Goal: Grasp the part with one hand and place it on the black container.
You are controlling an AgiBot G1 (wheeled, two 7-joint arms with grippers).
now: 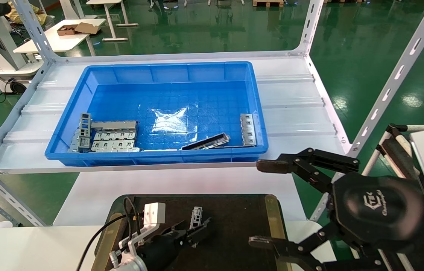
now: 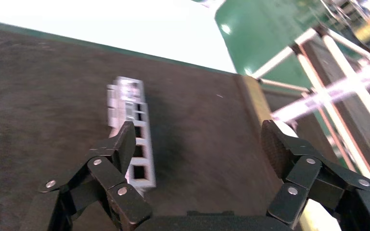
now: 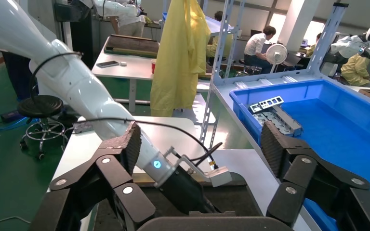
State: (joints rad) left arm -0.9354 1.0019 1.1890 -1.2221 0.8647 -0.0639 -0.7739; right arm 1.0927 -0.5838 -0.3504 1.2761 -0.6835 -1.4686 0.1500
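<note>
Silver-grey part [image 2: 131,130] lying flat on the black container [image 1: 234,222].
Around the part the left hand [image 2: 200,144] hovers with fingers spread, one pad [image 2: 125,144] just over its windowed face, the other well clear. Off the container's brass-edged side the right hand [image 1: 268,203] hangs wide open, holding nothing. Beyond the container, a blue bin [image 1: 159,71] sits on the table [image 1: 291,98].

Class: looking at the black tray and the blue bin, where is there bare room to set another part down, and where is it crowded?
Free: the black container between the part and its right brass strip; the blue bin middle and rear. Crowded: the bin's front-left plate pile, and around the left gripper, open beside the part. The right gripper hovers open nearby.
</note>
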